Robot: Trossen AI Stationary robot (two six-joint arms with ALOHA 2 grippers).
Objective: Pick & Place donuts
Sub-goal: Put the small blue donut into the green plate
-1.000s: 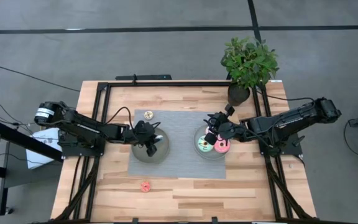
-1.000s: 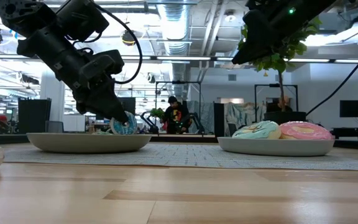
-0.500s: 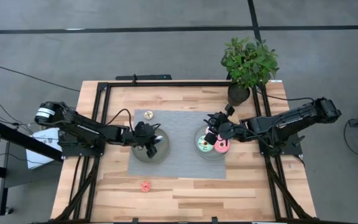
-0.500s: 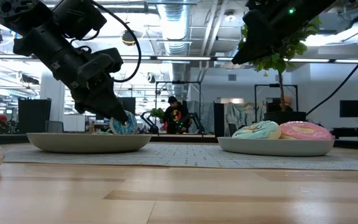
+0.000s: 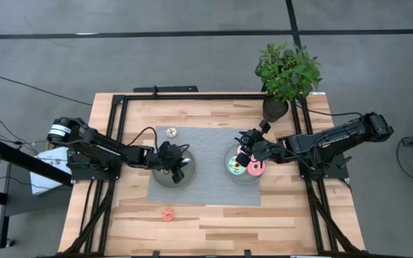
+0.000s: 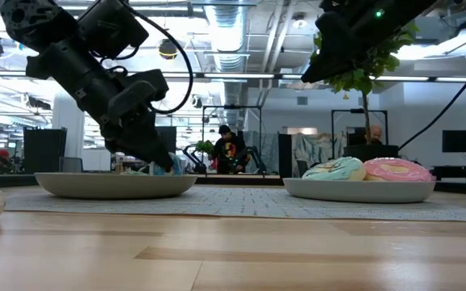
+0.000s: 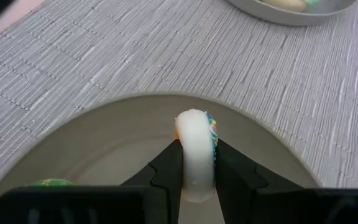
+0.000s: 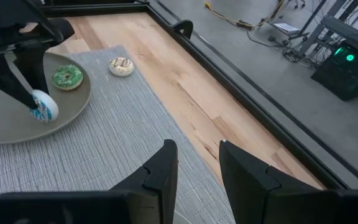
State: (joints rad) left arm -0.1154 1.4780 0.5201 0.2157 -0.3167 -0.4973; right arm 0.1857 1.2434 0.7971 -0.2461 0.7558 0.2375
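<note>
My left gripper is over the left grey plate, shut on the small blue donut. A small green donut lies flat in that plate. The tan donut lies on the grey mat beyond it, and the red donut lies on the bare wood near the table's near edge. My right gripper is open above the right plate, which holds the mint-green donut and the pink donut. A white-lilac donut shows in part at the back of that plate. My left gripper pinches the blue donut's ring between its two fingers, one on the white underside, one on the frosted face. The fingers slant down from the table's left. The donut stands on edge low in the plate; whether it touches the plate I cannot tell.
A grey woven mat lies under both plates. A potted plant stands at the table's far right corner, just behind my right arm. A black frame rail runs round the table. Bare wood lies along the near side.
My left gripper has moved down into the left plate and a little toward the table's right, still shut on the blue donut. In the low view the donut now sits mostly behind the plate's rim instead of above it.
</note>
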